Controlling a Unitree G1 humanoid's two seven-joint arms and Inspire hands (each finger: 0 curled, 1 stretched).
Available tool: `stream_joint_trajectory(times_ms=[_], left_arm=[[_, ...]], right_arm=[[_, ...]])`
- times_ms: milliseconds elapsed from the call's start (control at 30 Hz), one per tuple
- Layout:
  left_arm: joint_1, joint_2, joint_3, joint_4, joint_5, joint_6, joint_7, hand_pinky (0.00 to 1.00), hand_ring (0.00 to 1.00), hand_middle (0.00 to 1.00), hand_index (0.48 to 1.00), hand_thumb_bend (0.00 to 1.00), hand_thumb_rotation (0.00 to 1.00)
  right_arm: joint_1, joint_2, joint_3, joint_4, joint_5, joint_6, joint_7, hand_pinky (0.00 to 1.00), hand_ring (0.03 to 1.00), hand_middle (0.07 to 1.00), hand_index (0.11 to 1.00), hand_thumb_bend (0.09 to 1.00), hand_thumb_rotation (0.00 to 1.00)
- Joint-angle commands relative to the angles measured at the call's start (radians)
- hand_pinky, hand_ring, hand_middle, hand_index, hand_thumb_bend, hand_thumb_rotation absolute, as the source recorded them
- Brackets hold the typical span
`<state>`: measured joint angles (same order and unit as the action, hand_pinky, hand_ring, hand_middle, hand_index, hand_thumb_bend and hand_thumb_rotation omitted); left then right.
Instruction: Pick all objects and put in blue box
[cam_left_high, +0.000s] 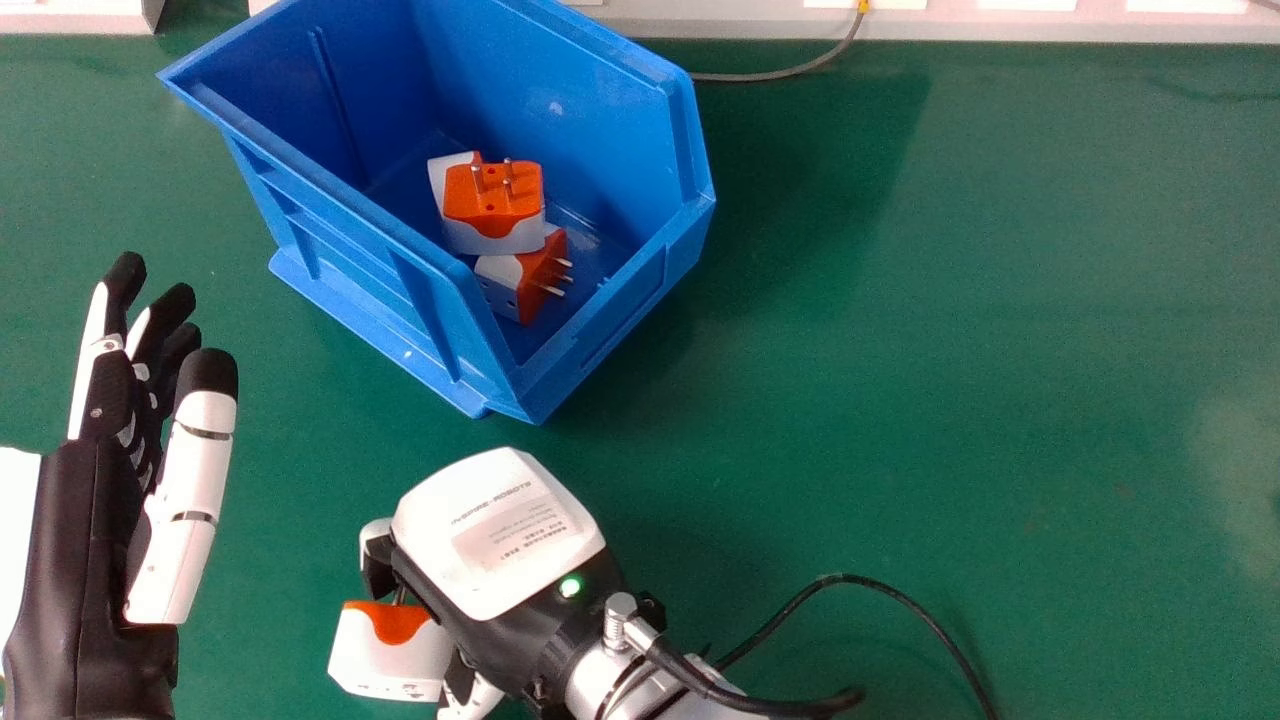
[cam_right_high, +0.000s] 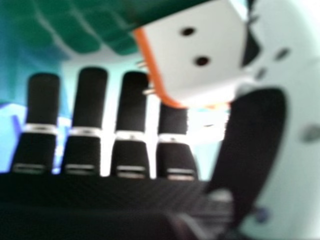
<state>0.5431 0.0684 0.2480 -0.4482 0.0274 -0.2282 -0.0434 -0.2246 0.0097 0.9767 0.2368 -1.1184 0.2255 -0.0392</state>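
Head view: three orange-and-white plastic plug adapters (cam_left_high: 495, 210) are in the blue plastic box (cam_left_high: 600, 110), and here's a fourth adapter (cam_left_high: 390, 655), outside it, between the right hand's (cam_left_high: 500, 540) fingers (cam_right_high: 133, 102), apparently the last to deposit; the left hand (cam_left_high: 105, 395) is relaxed, empty.

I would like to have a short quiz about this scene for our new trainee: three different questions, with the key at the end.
1. How many plug adapters lie in the blue box?
2. True or false: the left hand holds nothing.
3. Where is the remaining adapter?
a) behind the blue box
b) at the right hand
c) at the left hand

Key: 1. Three; 2. True; 3. b
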Motion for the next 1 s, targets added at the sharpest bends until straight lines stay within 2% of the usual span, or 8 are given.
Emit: stream_joint_trajectory(times_ms=[0,100,233,333,533,767,833,967], left_arm=[[0.002,0.002,0.001,-0.022,-0.001,-0.011,0.003,0.95,0.92,0.93,0.972,0.43,0.89],[0.002,0.001,0.0,-0.023,0.006,-0.012,0.006,0.95,0.92,0.94,0.973,0.43,0.89],[0.004,-0.006,-0.002,-0.03,0.003,-0.005,0.009,0.95,0.92,0.93,0.971,0.44,0.89],[0.005,-0.004,-0.001,-0.029,0.0,-0.009,0.006,0.95,0.92,0.93,0.971,0.45,0.88],[0.011,-0.006,-0.001,-0.03,-0.009,-0.017,0.002,0.96,0.93,0.93,0.974,0.45,0.89],[0.017,-0.003,-0.002,-0.036,-0.015,-0.015,-0.002,0.98,0.93,0.94,0.979,0.46,0.89],[0.018,0.001,0.0,-0.031,-0.023,-0.022,-0.008,0.98,0.94,0.94,0.982,0.46,0.9],[0.017,0.003,0.004,-0.024,-0.018,-0.032,-0.01,0.99,0.94,0.94,0.986,0.46,0.9]], right_arm=[[0.007,0.018,0.026,0.012,-0.006,-0.014,0.009,0.39,0.471,0.54,0.527,0.567,0.15],[-0.01,0.011,0.037,0.024,-0.022,-0.021,0.014,0.36,0.441,0.504,0.52,0.551,0.1],[-0.008,0.013,0.023,0.017,0.017,-0.038,0.049,0.33,0.407,0.47,0.516,0.541,0.06],[0.0,0.02,0.009,0.009,0.055,-0.045,0.069,0.3,0.383,0.45,0.511,0.535,0.04],[0.018,0.029,-0.023,0.0,0.13,-0.057,0.076,0.29,0.386,0.475,0.497,0.527,0.02],[0.007,0.021,-0.022,0.007,0.128,-0.066,0.061,0.3,0.397,0.5,0.484,0.521,0.01],[0.007,0.024,-0.023,0.009,0.127,-0.066,0.057,0.3,0.398,0.505,0.482,0.519,0.0],[0.007,0.026,-0.026,0.01,0.126,-0.065,0.053,0.3,0.398,0.506,0.481,0.519,0.0]])
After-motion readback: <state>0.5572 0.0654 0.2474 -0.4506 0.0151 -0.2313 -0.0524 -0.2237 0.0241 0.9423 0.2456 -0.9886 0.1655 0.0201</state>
